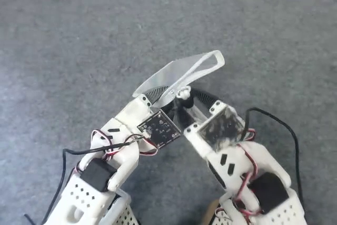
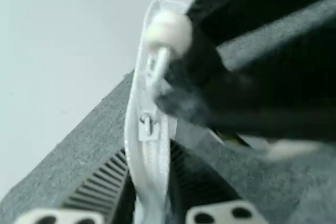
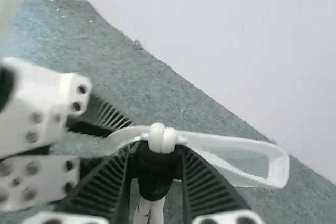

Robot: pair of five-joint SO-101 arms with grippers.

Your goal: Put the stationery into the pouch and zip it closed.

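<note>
At the zipper edge of the pouch [image 1: 179, 75] we've got both hands in close: the left hand [image 1: 160, 97] is pressed together on the zipper strip, with the metal slider [image 2: 146, 124] sitting just past its fingertips. Right beside it, the right hand [image 3: 156, 156] is pinching a black stick [image 3: 155, 174] topped with a white knob [image 3: 163, 137] that touches the pouch's rim. The translucent pouch is held up off the grey desk [image 1: 68, 51], tilting away from the arms.
</note>
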